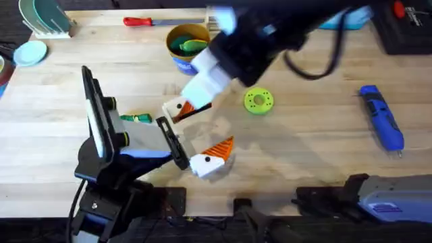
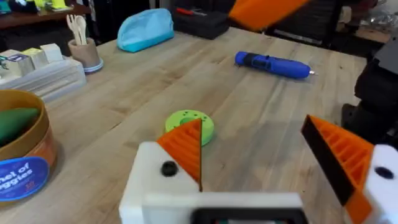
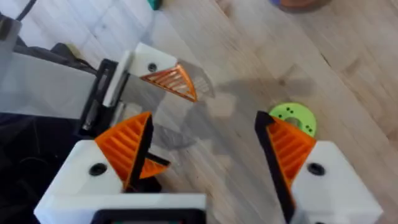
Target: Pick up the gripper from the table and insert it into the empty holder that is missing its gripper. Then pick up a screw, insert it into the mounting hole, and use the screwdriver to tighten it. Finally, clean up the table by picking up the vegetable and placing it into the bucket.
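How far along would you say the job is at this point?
Done, apparently: both white holders carry orange wedges. In hand: the right claw hovers open over them, holding nothing. Left: the blue screwdriver lies untouched; whether a screw is in, I cannot tell; a small green vegetable lies outside the bucket.

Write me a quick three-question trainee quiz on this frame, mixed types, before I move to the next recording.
1. True or false: the blue electric screwdriver lies on the table, with no end effector holding it.
2. What already sits inside the bucket? A) green toy pieces B) a red-handled screwdriver C) a lime-green disc
3. Are the fingers of the right end effector open or shut?

Key: 1 true; 2 A; 3 open.
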Controlling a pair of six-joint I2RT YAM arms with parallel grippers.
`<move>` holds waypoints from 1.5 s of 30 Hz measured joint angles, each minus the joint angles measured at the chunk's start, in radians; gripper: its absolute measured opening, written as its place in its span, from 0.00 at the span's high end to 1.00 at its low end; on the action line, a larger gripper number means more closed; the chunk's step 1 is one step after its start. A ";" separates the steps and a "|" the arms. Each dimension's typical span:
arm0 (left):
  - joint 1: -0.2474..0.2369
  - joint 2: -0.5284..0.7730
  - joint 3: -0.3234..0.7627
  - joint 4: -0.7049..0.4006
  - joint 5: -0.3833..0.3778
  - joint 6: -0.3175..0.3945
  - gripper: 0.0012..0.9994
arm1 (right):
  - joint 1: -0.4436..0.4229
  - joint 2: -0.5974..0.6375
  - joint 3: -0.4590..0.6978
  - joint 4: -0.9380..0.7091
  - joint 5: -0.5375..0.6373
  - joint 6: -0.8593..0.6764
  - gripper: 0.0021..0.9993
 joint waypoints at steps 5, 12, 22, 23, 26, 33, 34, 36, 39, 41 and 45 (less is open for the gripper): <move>0.000 0.000 0.000 0.000 0.000 0.002 0.01 | -0.099 -0.072 -0.004 -0.073 0.000 0.000 0.01; 0.000 0.000 0.000 0.000 0.000 0.002 0.01 | -0.163 -0.234 -0.200 -0.008 -0.001 0.020 0.01; 0.000 0.000 0.000 0.000 0.000 0.003 0.01 | -0.176 -0.643 -0.575 0.103 -0.007 0.124 0.01; 0.000 0.000 0.000 0.000 0.000 0.003 0.01 | -0.176 -0.674 -0.599 0.103 -0.007 0.139 0.01; 0.000 0.000 0.000 0.000 0.000 0.003 0.01 | -0.177 -0.752 -0.664 0.106 -0.017 0.177 0.01; 0.000 0.000 0.000 0.000 0.000 0.003 0.01 | -0.177 -0.792 -0.721 0.121 -0.110 0.168 0.01; 0.000 0.000 0.000 0.000 0.000 0.003 0.01 | -0.177 -0.792 -0.723 0.122 -0.129 0.148 0.01; 0.000 0.000 0.000 0.000 0.000 0.003 0.01 | -0.177 -0.792 -0.723 0.123 -0.168 0.099 0.01; 0.000 0.000 0.000 0.000 0.000 0.003 0.01 | -0.177 -0.792 -0.723 0.124 -0.202 0.035 0.01; 0.000 0.000 0.000 0.000 0.000 0.003 0.01 | -0.177 -0.792 -0.723 0.124 -0.214 0.004 0.01; 0.000 0.000 0.000 0.000 0.000 0.003 0.01 | -0.177 -0.792 -0.723 0.124 -0.225 -0.046 0.01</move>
